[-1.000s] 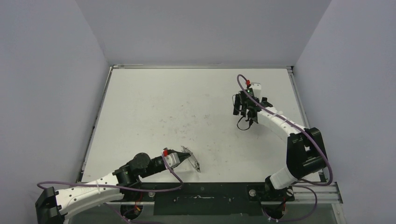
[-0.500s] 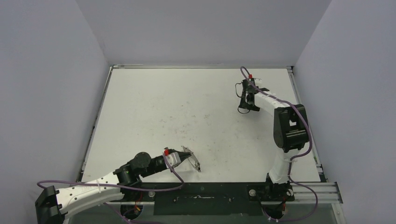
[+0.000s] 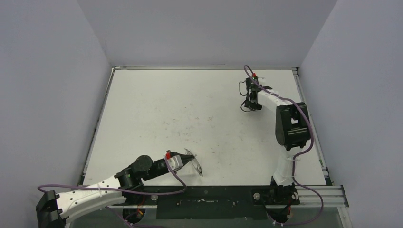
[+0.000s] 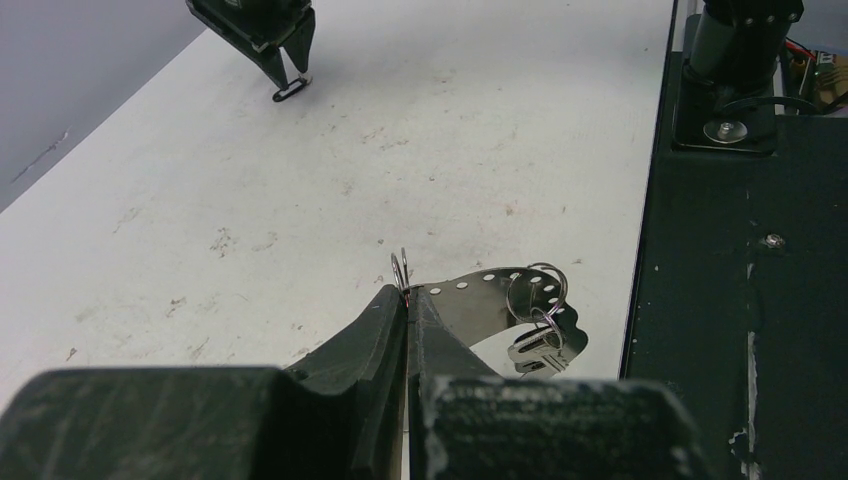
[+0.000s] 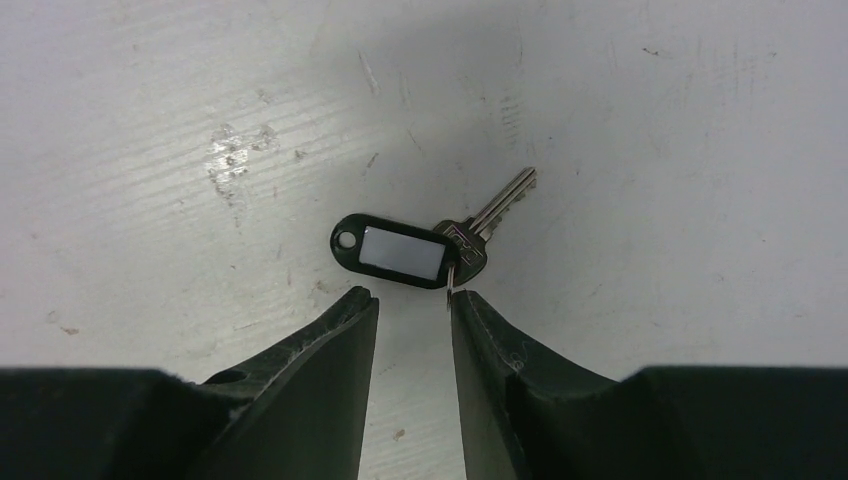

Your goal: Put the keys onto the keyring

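Left claw (image 4: pixel 405 300) clamped tight on keyring (image 4: pixel 482 291); right claw (image 5: pixel 413 300) parted (narrow gap only) just beside keys (image 5: pixel 400 252) lying on worktop (image 5: pixel 650 150).

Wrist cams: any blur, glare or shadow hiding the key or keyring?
Right wrist: key and black tag sharp, evenly lit, a faint shadow above them. Left wrist: keyring in focus, small glints, left gripper dark and soft. Top external: both too small to resolve.

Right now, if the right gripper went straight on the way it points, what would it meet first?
The black tag joined to the key, lying just beyond the right gripper on the table; depth is unclear.
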Controlling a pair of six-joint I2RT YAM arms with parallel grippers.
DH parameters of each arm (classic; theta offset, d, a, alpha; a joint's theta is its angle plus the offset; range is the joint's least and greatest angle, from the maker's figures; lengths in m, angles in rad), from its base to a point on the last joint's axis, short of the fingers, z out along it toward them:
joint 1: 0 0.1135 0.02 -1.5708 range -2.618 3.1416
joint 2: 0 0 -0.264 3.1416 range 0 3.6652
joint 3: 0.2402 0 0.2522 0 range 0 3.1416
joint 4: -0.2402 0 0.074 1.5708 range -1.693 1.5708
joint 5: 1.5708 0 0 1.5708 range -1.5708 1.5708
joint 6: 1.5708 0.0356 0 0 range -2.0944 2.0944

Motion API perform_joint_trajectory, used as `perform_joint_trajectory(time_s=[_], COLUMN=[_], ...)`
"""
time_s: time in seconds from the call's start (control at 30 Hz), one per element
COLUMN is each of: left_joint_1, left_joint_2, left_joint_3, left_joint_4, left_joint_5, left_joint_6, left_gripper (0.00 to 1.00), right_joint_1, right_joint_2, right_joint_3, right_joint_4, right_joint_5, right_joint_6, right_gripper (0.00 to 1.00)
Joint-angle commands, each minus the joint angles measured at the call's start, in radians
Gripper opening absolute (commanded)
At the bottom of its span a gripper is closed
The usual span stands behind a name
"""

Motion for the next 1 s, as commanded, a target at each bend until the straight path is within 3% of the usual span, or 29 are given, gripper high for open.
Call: perform_joint_trajectory(time_s=[0.0,0.13,0.33,0.47,0.67,0.97], left_joint_1=[0.0,0.0,0.0,0.0,0.0,0.0], left_joint_2=[-0.001,0.0,-0.001,0.0,-0.001,-0.008], left_joint_3=[0.038,0.033,0.035,0.036,0.044,0.056], left_joint_4=[0.031,0.035,0.035,0.034,0.016,-0.016], left_joint_5=[0.017,0.016,0.012,0.014,0.018,0.017], left_joint_6=[0.002,0.002,0.005,0.007,0.007,0.008], left_gripper=[0.0,0.0,0.0,0.0,0.0,0.0], right_joint_1=[-0.011,-0.016,-0.022,-0.027,-0.029,-0.021], right_joint_2=[0.033,0.057,0.062,0.065,0.058,-0.057], right_joint_3=[0.04,0.057,0.052,0.054,0.056,0.008], right_joint_4=[-0.014,-0.028,-0.019,-0.013,-0.015,-0.036], right_joint_5=[0.033,0.057,0.062,0.062,0.06,0.019], right_joint_6=[-0.001,0.001,-0.001,-0.002,-0.006,-0.028], right_gripper=[0.35,0.35,0.23,0.23,0.0,0.0])
